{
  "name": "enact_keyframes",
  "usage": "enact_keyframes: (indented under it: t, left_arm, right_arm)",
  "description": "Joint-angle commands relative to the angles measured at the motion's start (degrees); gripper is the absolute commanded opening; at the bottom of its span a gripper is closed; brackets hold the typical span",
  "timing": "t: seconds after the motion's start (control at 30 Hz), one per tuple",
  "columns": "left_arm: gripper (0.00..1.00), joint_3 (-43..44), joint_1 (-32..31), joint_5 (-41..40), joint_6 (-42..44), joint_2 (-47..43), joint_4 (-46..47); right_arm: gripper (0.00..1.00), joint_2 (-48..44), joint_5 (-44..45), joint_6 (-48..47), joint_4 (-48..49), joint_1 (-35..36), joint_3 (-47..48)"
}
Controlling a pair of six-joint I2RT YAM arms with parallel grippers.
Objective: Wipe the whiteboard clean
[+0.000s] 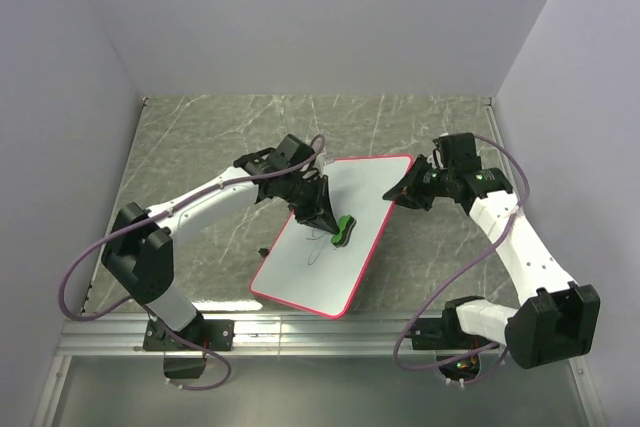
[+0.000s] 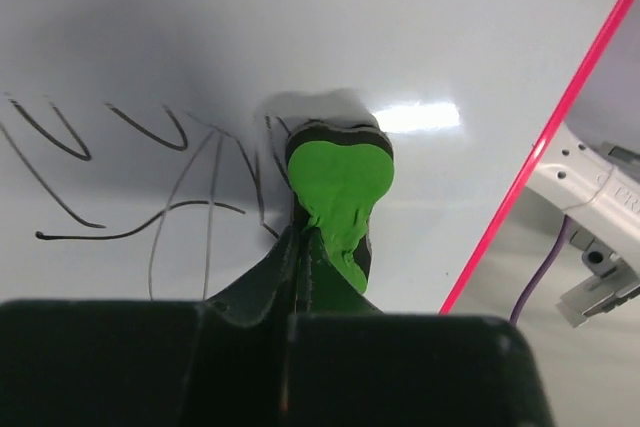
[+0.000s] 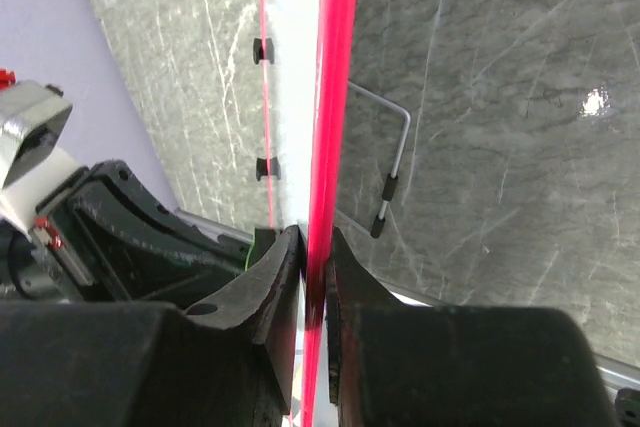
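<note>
Whiteboard (image 1: pixel 372 197) at the middle of the marbled table (image 1: pixel 200 137), lying at a slant from far right to near left, its red-pink rim (image 3: pixel 335 67) bright against the grey stone. From my console I see the right gripper (image 3: pixel 316 247) clamped on that rim at the board's far right edge, one finger on each side of it. The left gripper (image 2: pixel 303 247) has its fingers pressed together on a small green eraser (image 2: pixel 338 179), which sits against the board's face near its centre. Black pen scribbles (image 2: pixel 150 177) cross the white surface beside the eraser, the nearest strokes reaching its edge in my left wrist view.
</note>
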Motion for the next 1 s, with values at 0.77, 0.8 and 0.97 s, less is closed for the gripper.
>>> enact_keyframes:
  t: [0.77,0.8,0.97]
  left_arm:
    - [0.00,4.30,5.14,-7.61,7.48,1.12,-7.54]
    - [0.00,5.72,2.52,-7.08,6.95,0.68,-8.59]
    - [0.00,9.87,-1.64,-6.29,4.48,-1.96,-14.84]
  right_arm:
    - [0.00,-4.09,1.25,-3.98,-0.74,1.26,0.65]
    - [0.00,-3.92,1.16,-3.72,-0.39,1.26,0.65]
    - [0.00,-3.92,0.63,-2.40,1.37,1.17,0.30]
